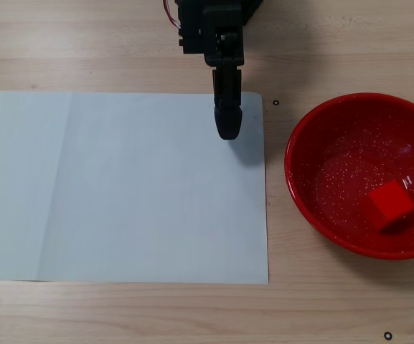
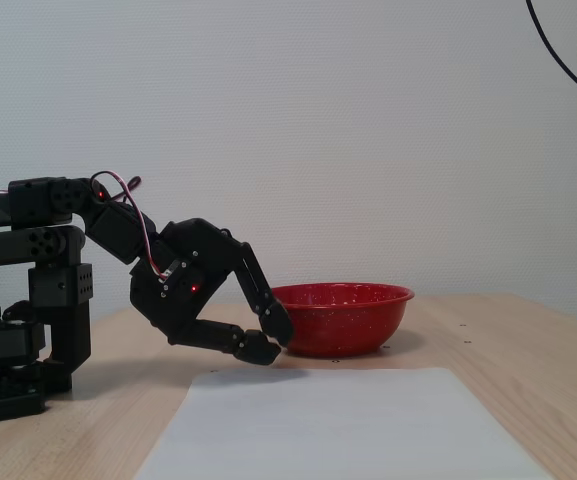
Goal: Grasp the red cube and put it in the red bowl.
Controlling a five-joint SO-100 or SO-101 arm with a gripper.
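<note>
We see one red cube point(image 1: 387, 203) lying inside one red bowl point(image 1: 303, 132), toward its four o'clock side in a fixed view from above. One gripper point(image 1: 228, 127) hangs low over one sheet of white paper point(image 1: 120, 193) on the wooden table point(image 1: 120, 43), at the bowl's nine o'clock. Its fingertips nearly touch, and it holds nothing. We judge little risk remains: a careless sweep could catch the paper or knock the bowl's rim.

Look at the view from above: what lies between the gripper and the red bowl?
In the fixed view from above, only the sheet of white paper's right edge and bare wooden table separate the gripper from the red bowl; the red cube already sits inside.
</note>
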